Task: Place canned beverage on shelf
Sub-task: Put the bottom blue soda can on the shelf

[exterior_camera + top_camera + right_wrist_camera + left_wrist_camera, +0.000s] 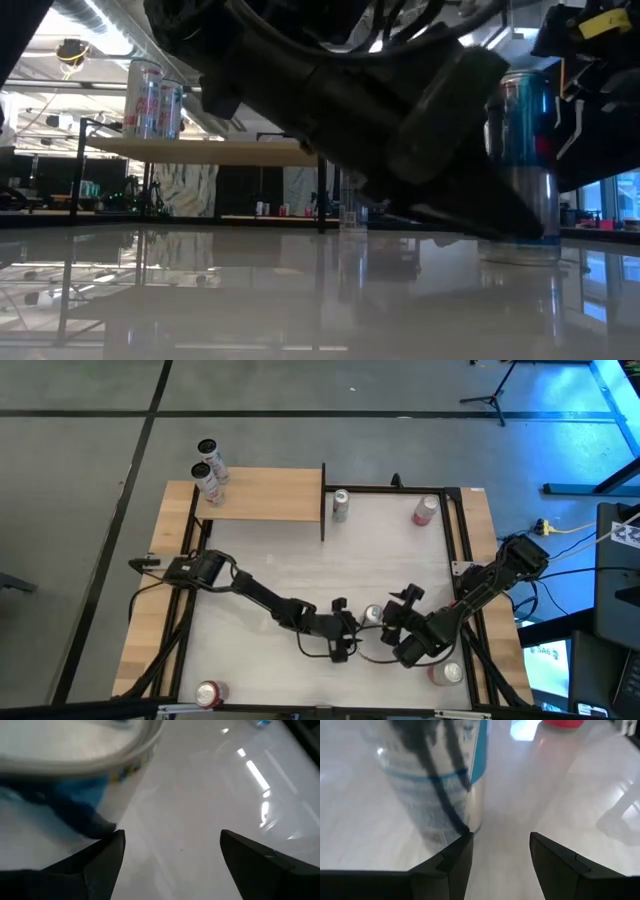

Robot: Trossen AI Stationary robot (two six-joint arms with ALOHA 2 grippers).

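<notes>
A blue and silver can stands upright on the white tabletop near its front middle; it also shows in the low view. My left gripper is half closed just left of the can. In the left wrist view the can stands beside one finger, not in the gap of the gripper. My right gripper is open just right of the can, with the gap off to the can's side. The tan shelf stands at the far left, with two cans on its left end. My left gripper has one fingertip right at the can's lower wall; I cannot tell whether it touches. The can stands upright on the table, outside the gap between the fingers.
Other cans stand on the table: a silver one by the shelf's right end, a red one at the far right, a red one at the near left, and one at the near right. A black frame borders the table.
</notes>
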